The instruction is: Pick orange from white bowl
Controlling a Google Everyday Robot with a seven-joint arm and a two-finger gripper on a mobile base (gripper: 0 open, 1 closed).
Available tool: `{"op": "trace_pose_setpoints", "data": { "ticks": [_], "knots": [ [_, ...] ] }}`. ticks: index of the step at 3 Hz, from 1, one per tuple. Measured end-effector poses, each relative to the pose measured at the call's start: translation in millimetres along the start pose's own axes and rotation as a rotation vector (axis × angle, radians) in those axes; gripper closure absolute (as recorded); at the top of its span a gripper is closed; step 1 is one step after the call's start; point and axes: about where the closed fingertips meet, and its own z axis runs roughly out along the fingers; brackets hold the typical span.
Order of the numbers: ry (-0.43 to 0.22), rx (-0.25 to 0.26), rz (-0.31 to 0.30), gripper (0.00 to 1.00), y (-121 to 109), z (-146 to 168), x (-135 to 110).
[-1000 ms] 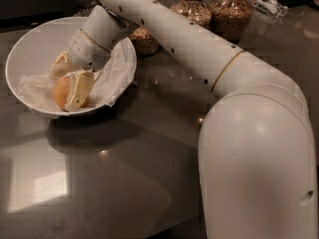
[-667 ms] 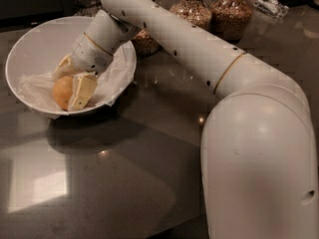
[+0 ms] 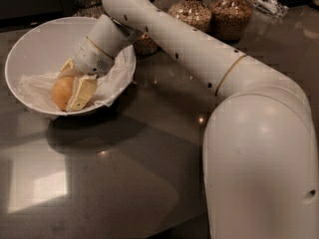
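Observation:
The white bowl (image 3: 35,44) stands on the dark counter at the upper left, lined with white cloth (image 3: 117,71). The orange (image 3: 61,92) lies low in the bowl on the cloth, at its front left. My gripper (image 3: 68,89) reaches down into the bowl from the right. One cream finger (image 3: 82,93) presses the orange's right side. The other finger (image 3: 67,66) sits behind it at the top. The jaws are closing around the orange, which still rests in the bowl.
Glass jars of grain (image 3: 229,14) stand along the back of the counter, one (image 3: 145,44) right behind the bowl and my arm. My white arm (image 3: 259,148) fills the right side. The dark counter (image 3: 124,183) spreads out in front.
The arm has shifted very slightly. The gripper stays around the orange in the bowl, and the orange has not visibly moved.

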Motion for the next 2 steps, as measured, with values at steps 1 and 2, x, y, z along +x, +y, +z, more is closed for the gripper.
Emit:
{"op": "trace_pose_setpoints", "data": {
  "ticks": [1,2],
  "knots": [
    [0.000,0.000,0.000,0.70,0.0,0.0,0.0],
    [-0.015,0.002,-0.013,0.93,0.7,1.1,-2.8]
  ]
}}
